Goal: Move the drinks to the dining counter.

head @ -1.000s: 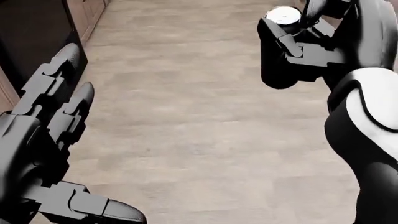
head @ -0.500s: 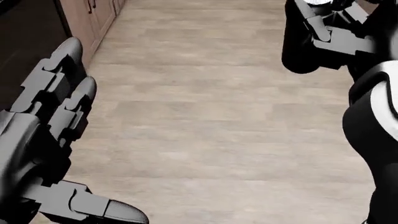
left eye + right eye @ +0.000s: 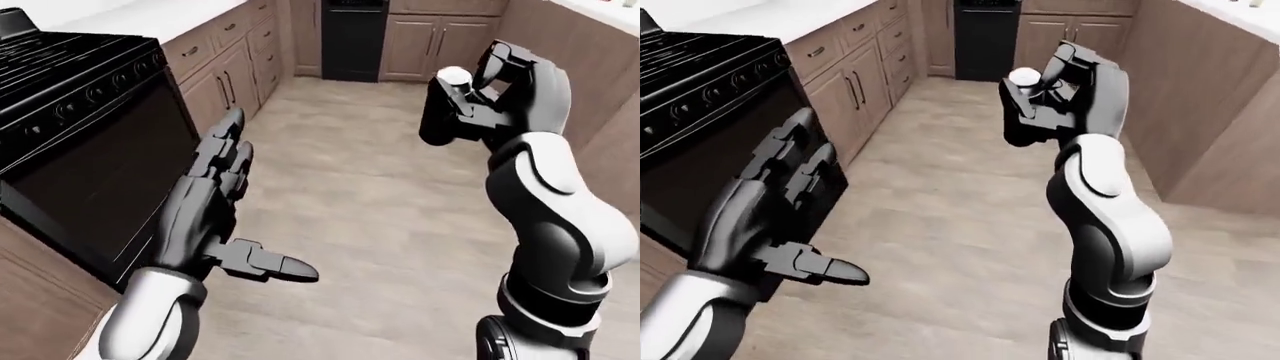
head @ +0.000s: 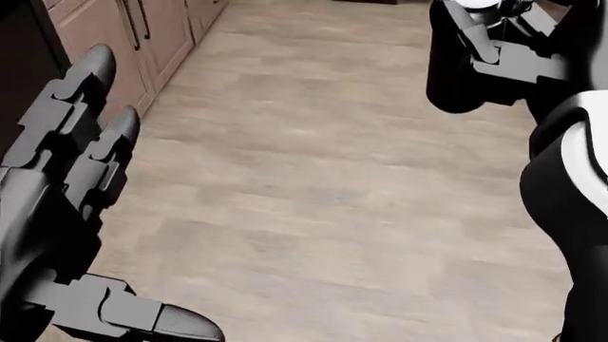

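At the far left of the left-eye view stands a black stove (image 3: 70, 112) with a dark oven door, and a run of brown cabinets (image 3: 225, 71) leads away from it toward the top of the view. The left hand (image 3: 215, 202) hangs just to the right of the stove, over the pale wood floor (image 3: 370, 225). It is spread wide: its two long fingers (image 3: 228, 142) point straight up the view, side by side, and the thumb sticks out to the right, well away from them. Nothing lies in its palm and it touches nothing.

To the right of the left hand, across a stretch of floor, the right hand (image 3: 470, 97) is raised high on its bent arm. Its fingers are clenched round a dark can (image 3: 440, 112) with a pale round top, so the drink sits upright in that grasp, its top just above the fingers. In the head view the same hand shows at the top right edge, with the can's body dark beneath the fingers.

Beyond the right hand, at the top of the left-eye view, a black appliance (image 3: 353, 37) is set between more cabinets. Right of the right hand rises a brown panel wall under a pale bench (image 3: 1240, 11) edge.
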You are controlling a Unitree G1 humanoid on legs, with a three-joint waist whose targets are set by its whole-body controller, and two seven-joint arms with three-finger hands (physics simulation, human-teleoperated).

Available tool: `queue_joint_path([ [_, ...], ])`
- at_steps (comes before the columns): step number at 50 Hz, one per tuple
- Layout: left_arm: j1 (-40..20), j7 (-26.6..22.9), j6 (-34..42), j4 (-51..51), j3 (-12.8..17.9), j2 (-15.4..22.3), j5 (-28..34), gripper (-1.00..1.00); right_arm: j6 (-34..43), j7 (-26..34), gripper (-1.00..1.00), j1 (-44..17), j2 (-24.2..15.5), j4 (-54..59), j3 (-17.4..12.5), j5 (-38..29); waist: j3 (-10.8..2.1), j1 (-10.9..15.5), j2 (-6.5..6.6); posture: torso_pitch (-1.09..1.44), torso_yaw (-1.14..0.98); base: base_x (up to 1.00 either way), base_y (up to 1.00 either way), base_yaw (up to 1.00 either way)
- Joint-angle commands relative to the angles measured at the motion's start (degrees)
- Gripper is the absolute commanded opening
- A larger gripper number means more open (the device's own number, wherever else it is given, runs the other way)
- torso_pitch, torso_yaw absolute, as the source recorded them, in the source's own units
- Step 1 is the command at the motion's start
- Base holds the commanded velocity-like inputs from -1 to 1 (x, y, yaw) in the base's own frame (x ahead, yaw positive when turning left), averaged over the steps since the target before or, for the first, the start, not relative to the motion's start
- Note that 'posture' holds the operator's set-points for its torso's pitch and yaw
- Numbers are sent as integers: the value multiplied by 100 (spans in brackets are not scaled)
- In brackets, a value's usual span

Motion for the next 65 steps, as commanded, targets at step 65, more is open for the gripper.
queue_joint_path([
  [65,-22,-3,-134,-16,-98,-23,72,100,-128,416,-100,52,73,-315,-19,-456,-458,630,317,0,0,70,-32,-35],
])
